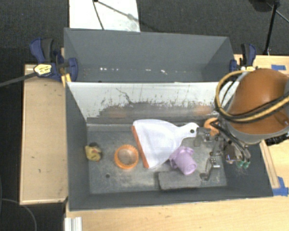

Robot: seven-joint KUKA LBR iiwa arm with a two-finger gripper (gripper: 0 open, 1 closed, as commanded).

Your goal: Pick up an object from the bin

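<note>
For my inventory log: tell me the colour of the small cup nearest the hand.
The cup is pale purple; camera view.

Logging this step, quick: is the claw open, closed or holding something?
Claw: cannot be told; it is low in the bin, beside the purple cup.

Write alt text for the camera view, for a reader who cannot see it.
The robot's claw is inside the grey bin at its right, close beside a lilac cup. Leftward lie a white scoop, an orange ring and a small yellow thing.
</note>
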